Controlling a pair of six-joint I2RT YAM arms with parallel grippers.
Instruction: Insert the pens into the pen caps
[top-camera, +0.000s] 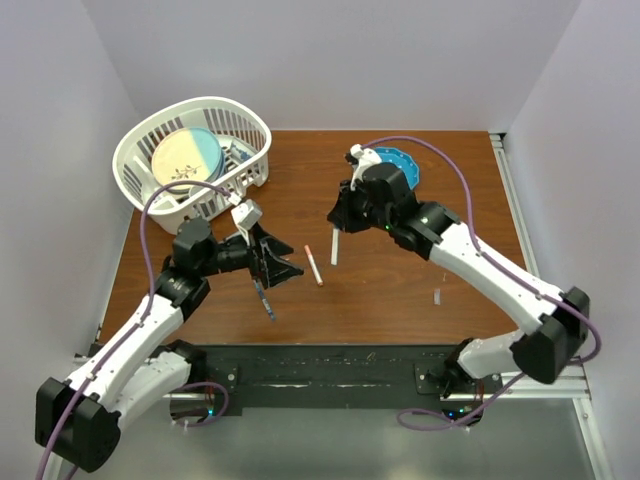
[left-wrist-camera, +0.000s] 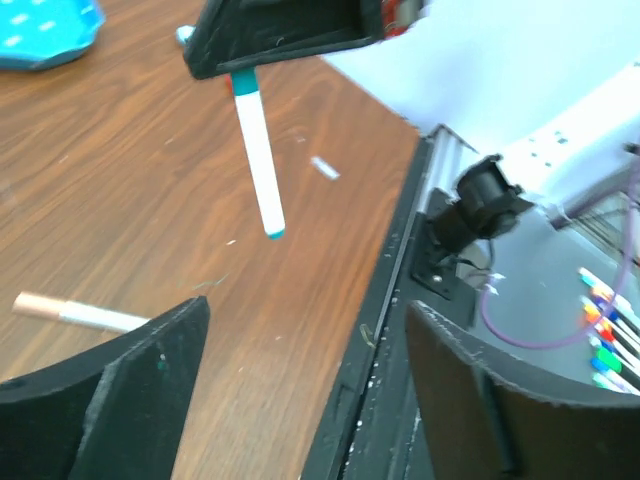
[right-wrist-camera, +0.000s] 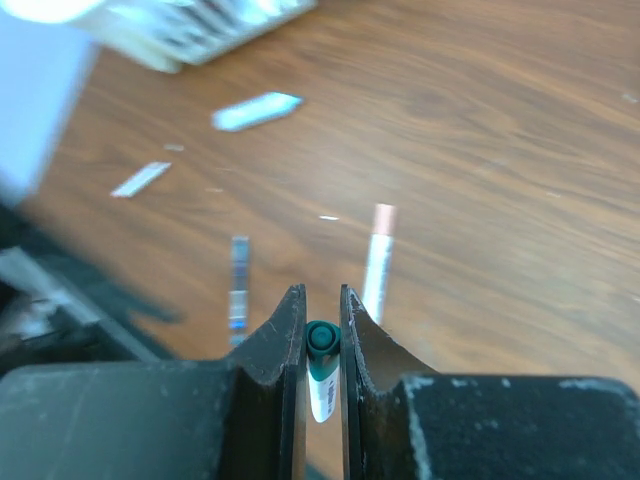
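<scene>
Teal-ended pen (right-wrist-camera: 321, 345) hangs pinched in right tool (right-wrist-camera: 322, 295), left tool (left-wrist-camera: 305, 315) gaping wide, empty

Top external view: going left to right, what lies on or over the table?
White basket → dark blue pen → salmon-ended pen → teal-ended pen → blue dish → small pale piece.

The brown wooden table (top-camera: 400, 290) carries a white slatted basket (top-camera: 240, 180) at its far left corner and a blue tray (top-camera: 405, 165) further right. Near the middle lie a white pen with a salmon-pink end (top-camera: 314, 266) and a dark blue pen (top-camera: 266, 298). Well apart to the right lies a small pale cap (top-camera: 437, 296).
</scene>
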